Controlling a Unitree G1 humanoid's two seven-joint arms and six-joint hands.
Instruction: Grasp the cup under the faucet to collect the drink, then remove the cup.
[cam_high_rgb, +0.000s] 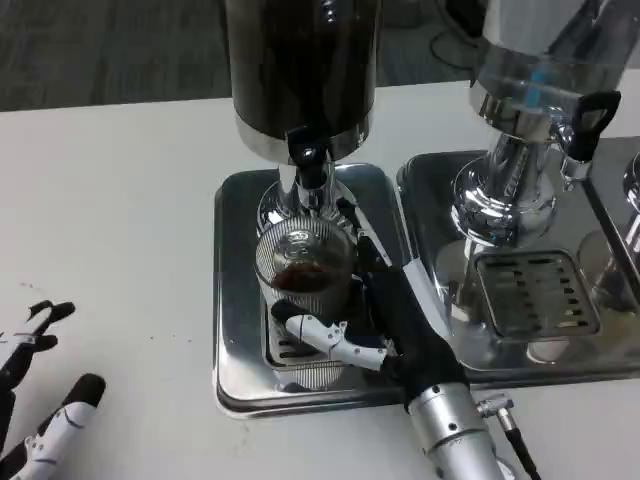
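Collecting step: your right robot hand (385, 325) is just closing round the cup (303, 268), which sits on the tray (235, 300) under the faucet (308, 165), some dark drink inside. Left robot hand (35, 400), at 8 o'clock above the tabletop (110, 220), hovers spread, empty. Next: lift clear without tilting.

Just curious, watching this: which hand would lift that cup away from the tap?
Probably the right hand: its fingers are just closing round the ribbed cup under the faucet. The left hand hovers apart over the white table, holding nothing.
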